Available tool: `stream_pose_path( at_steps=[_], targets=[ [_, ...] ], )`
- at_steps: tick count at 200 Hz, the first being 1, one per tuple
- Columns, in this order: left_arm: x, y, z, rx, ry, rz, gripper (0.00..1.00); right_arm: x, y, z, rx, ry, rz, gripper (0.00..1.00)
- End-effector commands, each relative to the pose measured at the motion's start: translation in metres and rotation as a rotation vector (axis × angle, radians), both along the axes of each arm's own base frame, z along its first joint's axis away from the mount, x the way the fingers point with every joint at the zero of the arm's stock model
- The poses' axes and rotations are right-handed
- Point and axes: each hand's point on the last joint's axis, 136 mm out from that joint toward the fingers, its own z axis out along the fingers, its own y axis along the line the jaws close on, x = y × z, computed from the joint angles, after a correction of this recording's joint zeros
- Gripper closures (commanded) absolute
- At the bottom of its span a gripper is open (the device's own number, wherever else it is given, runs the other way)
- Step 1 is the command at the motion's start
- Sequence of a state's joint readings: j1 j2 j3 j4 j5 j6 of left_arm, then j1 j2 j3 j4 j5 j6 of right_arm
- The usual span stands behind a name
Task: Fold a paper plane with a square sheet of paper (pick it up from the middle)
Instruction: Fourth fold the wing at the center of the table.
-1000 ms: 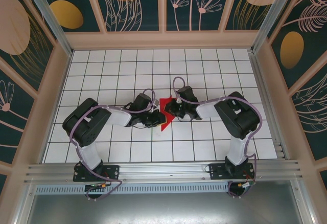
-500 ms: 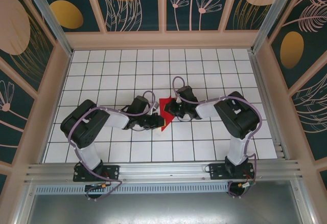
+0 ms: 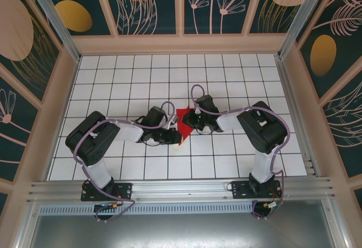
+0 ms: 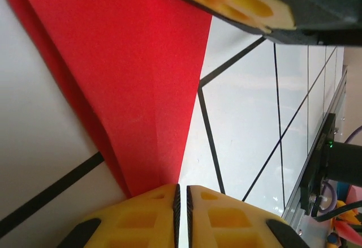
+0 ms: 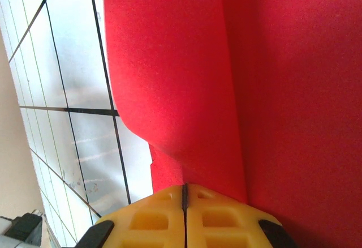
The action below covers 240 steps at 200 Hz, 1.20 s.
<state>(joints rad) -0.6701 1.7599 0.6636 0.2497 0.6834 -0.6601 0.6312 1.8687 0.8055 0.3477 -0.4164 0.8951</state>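
Since a second ago the left arm's elbow has swung leftward, while the left gripper (image 4: 182, 194) is slightly open at the narrow tip of the thin, bright red, part-folded paper sheet (image 3: 182, 115). The right gripper (image 5: 185, 194) is clamped on its curled fold; the sheet sits between them, midway across the white gridded table (image 3: 226, 78).

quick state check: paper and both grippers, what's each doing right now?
red paper: partly folded, layers overlapping, one flap curled up off the table; not a finished plane.
left gripper: jaws slightly open at the paper's narrow end.
right gripper: jaws shut on a fold of the paper.
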Motion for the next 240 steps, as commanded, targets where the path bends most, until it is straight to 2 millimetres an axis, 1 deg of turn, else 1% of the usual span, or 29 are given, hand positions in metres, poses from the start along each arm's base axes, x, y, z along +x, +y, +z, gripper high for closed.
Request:
stream_pose_path(
  at_steps=[1, 26, 65, 67, 71, 83, 95, 108, 135, 164, 182, 201, 214, 240],
  targets=[
    [-0.078, 0.044, -0.047, 0.214, 0.294, -0.069, 0.84, -0.046, -0.048, -0.08, -0.276, 0.188, -0.02, 0.92],
    [-0.083, 0.046, -0.047, 0.224, 0.3, -0.087, 0.84, -0.046, -0.048, -0.08, -0.275, 0.19, -0.022, 0.92],
    [-0.087, 0.049, -0.039, 0.211, 0.29, -0.074, 0.84, -0.047, -0.048, -0.081, -0.273, 0.192, -0.026, 0.92],
    [-0.086, 0.048, -0.034, 0.197, 0.275, -0.074, 0.84, -0.047, -0.048, -0.082, -0.273, 0.194, -0.028, 0.92],
    [-0.085, 0.047, -0.03, 0.188, 0.265, -0.074, 0.84, -0.047, -0.048, -0.081, -0.272, 0.192, -0.028, 0.92],
    [-0.086, 0.047, -0.025, 0.179, 0.257, -0.069, 0.84, -0.048, -0.048, -0.083, -0.271, 0.196, -0.03, 0.92],
    [-0.081, 0.049, -0.02, 0.184, 0.227, -0.041, 0.86, -0.049, -0.047, -0.083, -0.269, 0.198, -0.031, 0.92],
    [-0.076, 0.047, -0.009, 0.153, 0.19, -0.011, 0.87, -0.049, -0.046, -0.083, -0.268, 0.2, -0.036, 0.92],
    [-0.053, 0.041, 0.02, 0.083, 0.108, 0.092, 0.86, -0.052, -0.043, -0.08, -0.245, 0.205, -0.069, 0.91],
    [-0.015, 0.037, 0.048, -0.001, 0.034, 0.251, 0.84, -0.057, -0.042, -0.074, -0.228, 0.204, -0.141, 0.91],
    [0.007, 0.027, 0.062, -0.069, 0.01, 0.32, 0.84, -0.061, -0.039, -0.072, -0.216, 0.207, -0.183, 0.91],
    [0.025, 0.019, 0.068, -0.11, 0.006, 0.383, 0.83, -0.062, -0.037, -0.072, -0.22, 0.206, -0.204, 0.91],
    [0.034, 0.011, 0.072, -0.155, 0.005, 0.398, 0.83, -0.062, -0.035, -0.07, -0.219, 0.198, -0.203, 0.9],
    [0.049, 0.007, 0.064, -0.126, 0.001, 0.427, 0.84, -0.061, -0.034, -0.069, -0.221, 0.193, -0.197, 0.9]
  ],
)
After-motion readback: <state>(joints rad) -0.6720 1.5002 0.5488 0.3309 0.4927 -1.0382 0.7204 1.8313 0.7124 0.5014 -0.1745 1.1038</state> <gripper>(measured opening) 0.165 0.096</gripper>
